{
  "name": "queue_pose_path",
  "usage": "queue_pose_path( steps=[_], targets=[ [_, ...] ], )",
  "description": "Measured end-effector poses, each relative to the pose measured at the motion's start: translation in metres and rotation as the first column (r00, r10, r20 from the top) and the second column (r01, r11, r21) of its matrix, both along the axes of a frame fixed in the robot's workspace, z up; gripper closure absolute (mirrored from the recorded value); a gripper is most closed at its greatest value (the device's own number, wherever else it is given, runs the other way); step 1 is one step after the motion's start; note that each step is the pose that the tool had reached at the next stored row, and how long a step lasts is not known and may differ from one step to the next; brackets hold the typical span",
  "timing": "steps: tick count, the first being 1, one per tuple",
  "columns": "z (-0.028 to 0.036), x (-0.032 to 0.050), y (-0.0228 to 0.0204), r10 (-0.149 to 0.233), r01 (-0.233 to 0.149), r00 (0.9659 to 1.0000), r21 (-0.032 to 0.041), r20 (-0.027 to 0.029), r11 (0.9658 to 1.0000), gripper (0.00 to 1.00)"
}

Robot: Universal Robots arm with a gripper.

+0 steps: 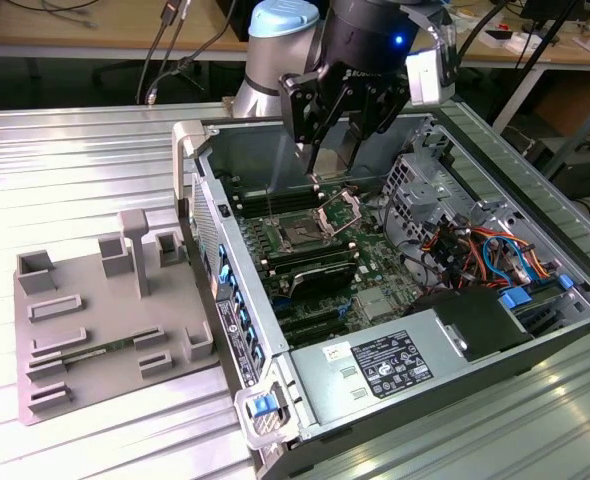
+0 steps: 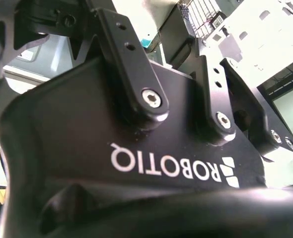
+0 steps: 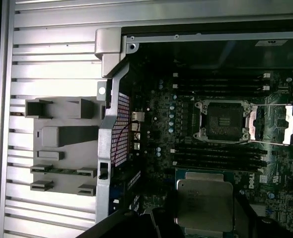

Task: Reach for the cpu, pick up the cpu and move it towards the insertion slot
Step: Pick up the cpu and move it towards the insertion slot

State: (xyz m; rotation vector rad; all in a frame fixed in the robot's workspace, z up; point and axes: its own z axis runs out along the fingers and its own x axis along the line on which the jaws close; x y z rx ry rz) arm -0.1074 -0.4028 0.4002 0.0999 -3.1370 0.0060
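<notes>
- First wrist view: the cpu (image 3: 204, 204) sits between the dark gripper (image 3: 204, 218) fingers, pinched by its edges so its flat top stays level, off to one side of the open insertion slot (image 3: 225, 121).
- The exterior view shows the gripper (image 1: 330, 165) hanging well above and to one side of the slot (image 1: 301, 234) inside the computer case (image 1: 535, 330).

White lettering (image 2: 174, 168) runs upside down across the matte black curved housing (image 2: 62, 129) in the second wrist view. In the exterior view, a black rectangular label (image 1: 390, 362) with dense white print lies on the grey metal power supply box (image 1: 325, 395); its lines are too small to make out. A small white printed mark (image 3: 250, 179) sits on the dark green circuit board (image 3: 159, 106) in the first wrist view, also illegible.
</notes>
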Motion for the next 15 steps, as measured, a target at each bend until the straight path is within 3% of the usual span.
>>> queue_pose_path(
  steps=[15],
  targets=[
    [-0.0022,0.0073,0.0006,0.000,0.000,1.0000,0.0000,0.0000,1.0000,0.46]
  ],
)
